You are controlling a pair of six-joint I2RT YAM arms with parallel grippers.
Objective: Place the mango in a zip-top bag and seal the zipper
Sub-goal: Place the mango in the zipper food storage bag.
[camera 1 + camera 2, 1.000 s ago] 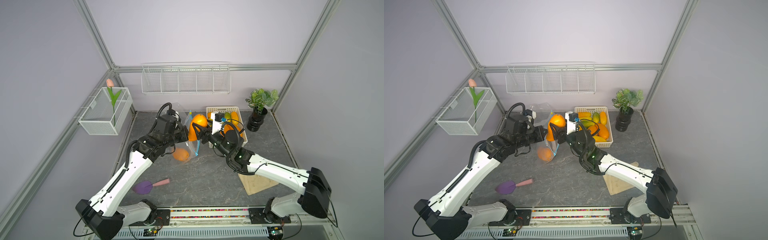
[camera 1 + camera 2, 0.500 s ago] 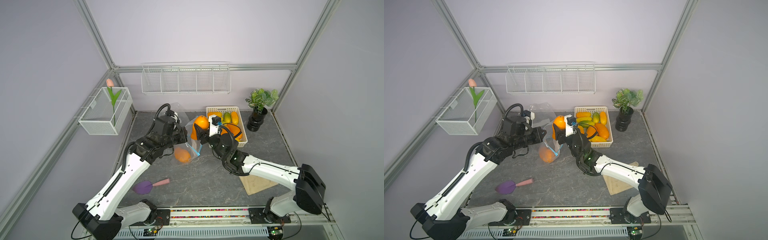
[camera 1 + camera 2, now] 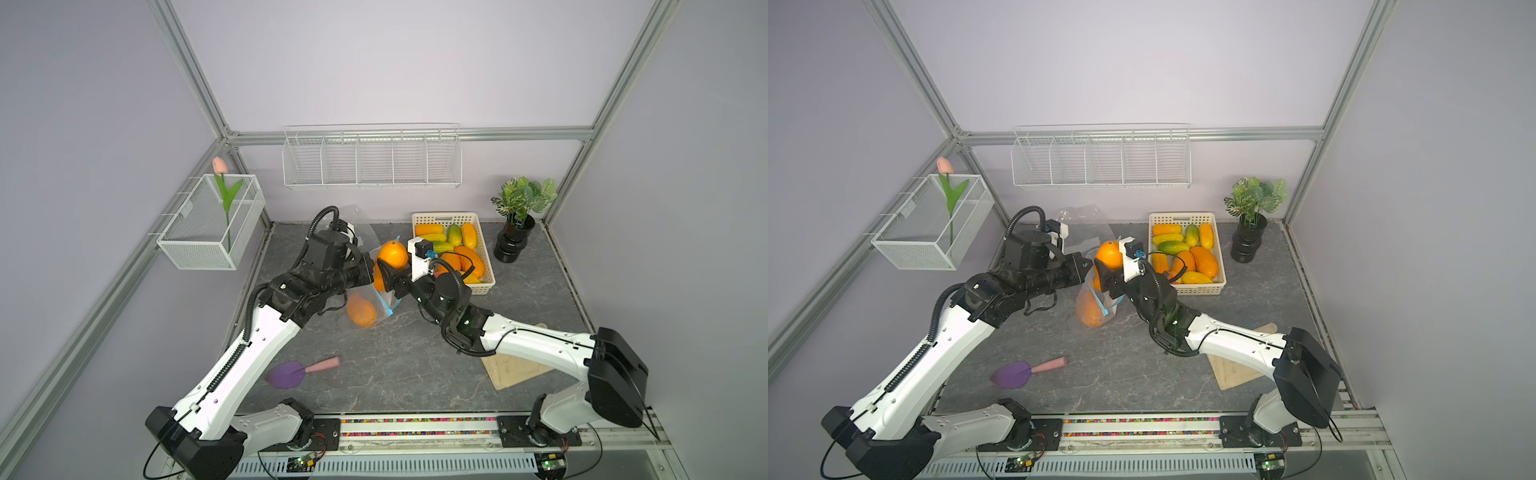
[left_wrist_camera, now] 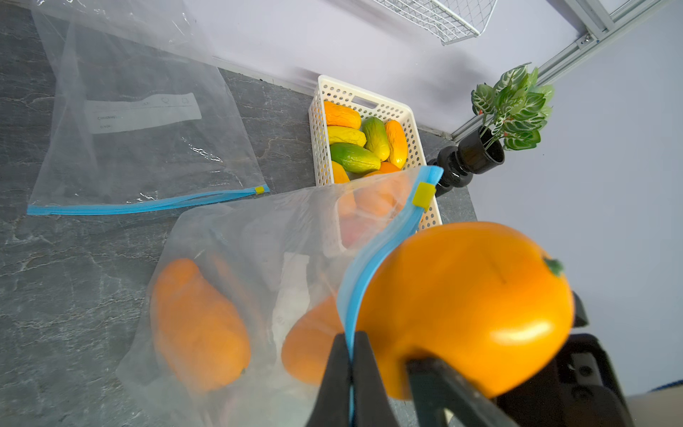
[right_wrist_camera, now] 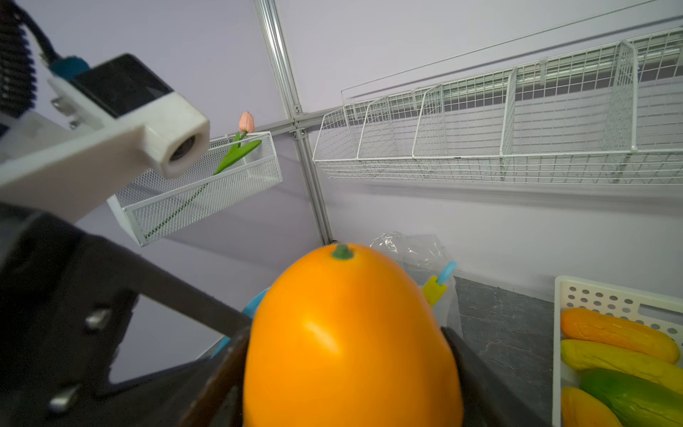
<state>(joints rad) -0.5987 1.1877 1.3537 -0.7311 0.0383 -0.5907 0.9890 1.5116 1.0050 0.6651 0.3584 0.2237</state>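
My left gripper (image 3: 368, 270) (image 3: 1086, 266) (image 4: 349, 344) is shut on the blue zipper strip (image 4: 369, 266) of a clear zip-top bag (image 3: 384, 305) (image 3: 1100, 297) (image 4: 258, 240) and holds its mouth up. One orange mango (image 3: 361, 311) (image 3: 1088, 309) (image 4: 199, 325) lies inside the bag. My right gripper (image 3: 386, 276) (image 3: 1104, 274) (image 5: 343, 332) is shut on a round orange mango (image 3: 392, 255) (image 3: 1109, 254) (image 4: 465, 303) (image 5: 351, 340), stem end up. Its lower end sits inside the bag mouth, right against the left gripper's fingers.
A white basket (image 3: 488, 266) (image 3: 1183, 216) (image 4: 318, 111) of several mangoes stands just behind the right arm. A second, empty zip-top bag (image 4: 140, 129) lies flat by the back wall. A potted plant (image 3: 513, 245), a purple scoop (image 3: 291, 372) and a tan board (image 3: 511, 370) are on the table.
The right gripper has carried the mango a little left and down, so its lower end now sits in the bag mouth. The left gripper still pinches the zipper strip.
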